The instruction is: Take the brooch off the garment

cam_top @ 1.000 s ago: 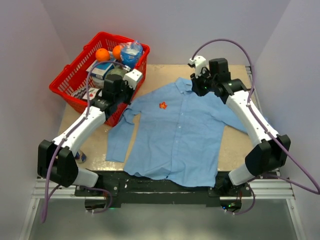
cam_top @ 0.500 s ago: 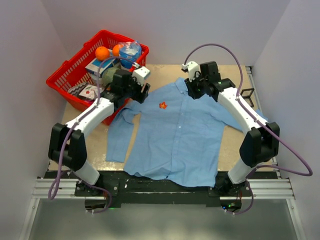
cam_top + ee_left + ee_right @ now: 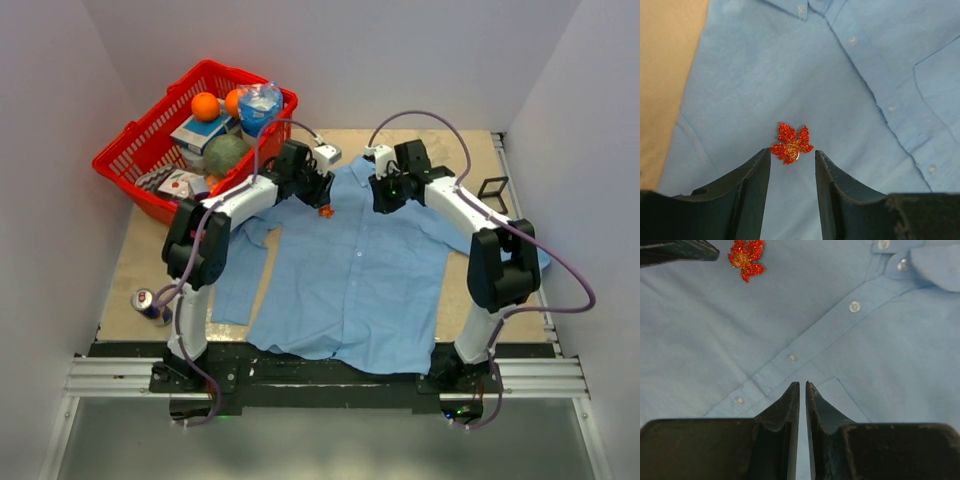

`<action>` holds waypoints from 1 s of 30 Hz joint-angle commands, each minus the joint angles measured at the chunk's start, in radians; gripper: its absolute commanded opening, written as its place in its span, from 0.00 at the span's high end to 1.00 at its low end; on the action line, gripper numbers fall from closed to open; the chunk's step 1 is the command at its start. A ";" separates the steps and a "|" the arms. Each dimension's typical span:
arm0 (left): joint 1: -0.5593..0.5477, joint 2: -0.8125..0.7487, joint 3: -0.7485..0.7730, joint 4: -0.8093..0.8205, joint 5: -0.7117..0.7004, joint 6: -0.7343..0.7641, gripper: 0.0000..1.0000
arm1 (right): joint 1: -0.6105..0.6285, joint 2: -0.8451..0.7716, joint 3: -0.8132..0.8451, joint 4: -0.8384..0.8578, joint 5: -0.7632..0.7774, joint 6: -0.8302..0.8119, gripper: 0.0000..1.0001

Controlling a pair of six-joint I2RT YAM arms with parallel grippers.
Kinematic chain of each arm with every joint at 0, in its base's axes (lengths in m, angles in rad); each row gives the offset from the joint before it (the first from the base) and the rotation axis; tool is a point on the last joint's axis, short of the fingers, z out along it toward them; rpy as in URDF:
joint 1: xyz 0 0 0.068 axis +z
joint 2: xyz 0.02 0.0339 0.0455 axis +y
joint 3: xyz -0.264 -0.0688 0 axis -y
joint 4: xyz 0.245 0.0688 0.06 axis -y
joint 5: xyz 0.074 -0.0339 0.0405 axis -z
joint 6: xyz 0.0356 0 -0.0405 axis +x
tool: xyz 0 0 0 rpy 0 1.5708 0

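The light blue shirt (image 3: 350, 270) lies flat on the table, collar at the far side. The small red-orange brooch (image 3: 326, 211) sits on its chest left of the button placket. It shows in the left wrist view (image 3: 791, 143) and in the right wrist view (image 3: 746, 256). My left gripper (image 3: 792, 152) is open, its fingertips just short of the brooch on either side, touching nothing I can see. My right gripper (image 3: 802, 385) is shut and empty, over the shirt's pocket edge near the placket (image 3: 790, 358), right of the brooch.
A red basket (image 3: 130, 165) with two oranges (image 3: 205, 106), a green ball and boxes stands at the far left. A can (image 3: 147, 303) lies at the table's left edge. A small black object (image 3: 493, 187) sits at the far right.
Both arms have swung inward over the shirt's chest. The left gripper went from the basket's edge to the brooch; the right gripper went from the collar toward the placket.
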 commanded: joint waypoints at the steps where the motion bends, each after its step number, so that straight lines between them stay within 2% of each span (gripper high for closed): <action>1: 0.005 0.074 0.091 -0.019 0.047 -0.019 0.54 | 0.005 -0.015 -0.054 0.093 -0.091 0.126 0.86; 8: 0.002 0.127 0.106 0.007 0.006 -0.053 0.46 | 0.004 0.081 -0.028 0.070 -0.078 0.119 0.86; 14: -0.001 0.147 0.103 0.005 0.010 -0.060 0.46 | 0.004 0.130 0.003 0.058 -0.072 0.135 0.86; 26: -0.015 0.179 0.122 0.004 -0.013 -0.051 0.52 | 0.004 0.150 0.014 0.056 -0.072 0.148 0.85; 30: -0.016 0.186 0.131 0.011 0.007 -0.056 0.58 | 0.002 0.158 0.021 0.053 -0.065 0.142 0.84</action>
